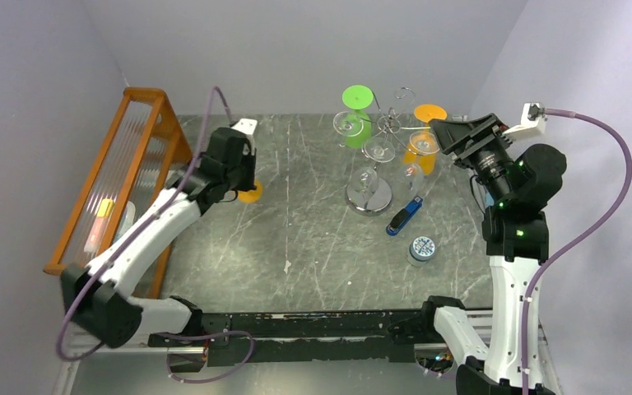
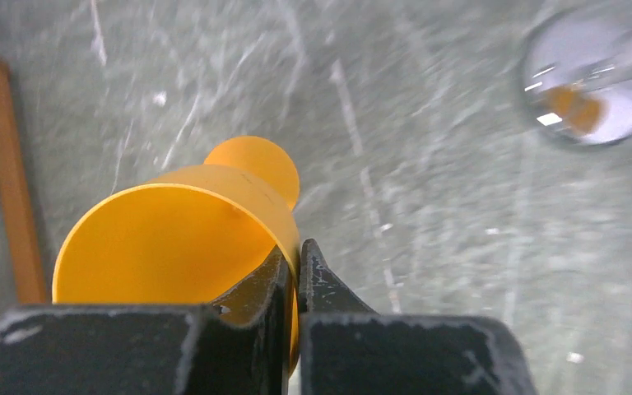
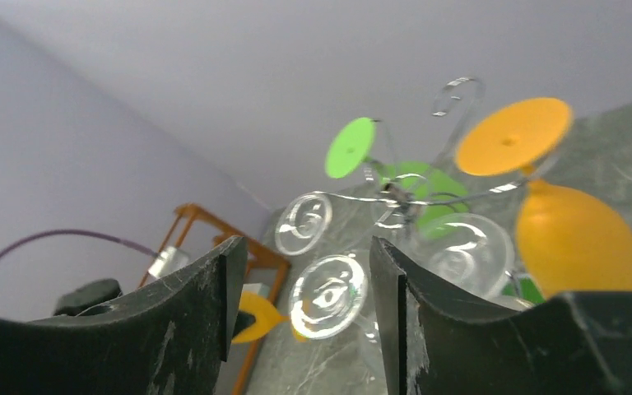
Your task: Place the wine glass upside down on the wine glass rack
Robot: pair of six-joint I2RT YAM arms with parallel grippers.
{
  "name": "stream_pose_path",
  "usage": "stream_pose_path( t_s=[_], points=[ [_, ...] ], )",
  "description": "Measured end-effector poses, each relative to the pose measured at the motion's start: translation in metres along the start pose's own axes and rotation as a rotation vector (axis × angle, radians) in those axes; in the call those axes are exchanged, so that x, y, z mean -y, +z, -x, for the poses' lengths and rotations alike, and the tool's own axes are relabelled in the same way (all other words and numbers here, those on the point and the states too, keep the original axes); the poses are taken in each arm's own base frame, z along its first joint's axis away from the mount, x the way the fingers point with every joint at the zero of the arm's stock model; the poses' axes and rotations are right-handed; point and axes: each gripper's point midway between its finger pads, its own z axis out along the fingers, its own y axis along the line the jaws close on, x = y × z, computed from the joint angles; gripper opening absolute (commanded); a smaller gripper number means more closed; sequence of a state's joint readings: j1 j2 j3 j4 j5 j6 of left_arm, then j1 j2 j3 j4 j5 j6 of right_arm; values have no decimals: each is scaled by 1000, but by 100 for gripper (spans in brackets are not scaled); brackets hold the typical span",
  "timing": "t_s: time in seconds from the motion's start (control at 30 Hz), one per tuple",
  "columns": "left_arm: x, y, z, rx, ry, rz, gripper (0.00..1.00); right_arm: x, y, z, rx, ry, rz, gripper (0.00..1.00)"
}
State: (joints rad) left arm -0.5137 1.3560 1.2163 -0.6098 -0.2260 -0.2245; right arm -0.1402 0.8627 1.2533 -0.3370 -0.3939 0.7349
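Note:
My left gripper (image 1: 243, 179) is shut on the rim of an orange wine glass (image 1: 252, 194), held low over the table left of centre. In the left wrist view the fingers (image 2: 296, 255) pinch the wall of the orange bowl (image 2: 164, 239), with its round foot (image 2: 255, 160) beyond. The chrome wine glass rack (image 1: 369, 197) stands at the back centre. A green glass (image 1: 355, 123), an orange glass (image 1: 422, 141) and clear glasses (image 1: 380, 151) hang upside down from it. My right gripper (image 1: 448, 132) is open and empty just right of the rack. Its view (image 3: 304, 304) faces the looping arms (image 3: 395, 197).
An orange wooden slatted rack (image 1: 123, 181) stands along the left wall. A blue object (image 1: 406, 216) and a round tin (image 1: 422, 248) lie right of the chrome base. Walls close in the table on the left, back and right.

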Motion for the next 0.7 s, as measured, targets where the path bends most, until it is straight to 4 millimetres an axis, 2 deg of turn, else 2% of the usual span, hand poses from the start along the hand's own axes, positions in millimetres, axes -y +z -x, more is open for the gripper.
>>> stream_pose_path(
  t_s=[0.07,0.27,0.33,0.4,0.57,0.7],
  points=[
    [9,-25,21,94,-26,-76,5,-16,-2,-3,-15,-9,88,61],
    [31,-128,98,485,-130,-328,5,-57,-11,-4,-47,12,309,64],
    [36,-161,115,601,-157,-403,5,-67,-14,-4,-56,25,362,66],
    [39,-184,126,688,-182,-464,5,-76,-17,-3,-60,33,402,67],
    [47,-221,136,833,-242,-594,5,-88,-19,-2,-80,44,469,67],
    [49,-233,139,899,-272,-648,5,-96,-7,-10,-123,72,502,66]
  ],
)
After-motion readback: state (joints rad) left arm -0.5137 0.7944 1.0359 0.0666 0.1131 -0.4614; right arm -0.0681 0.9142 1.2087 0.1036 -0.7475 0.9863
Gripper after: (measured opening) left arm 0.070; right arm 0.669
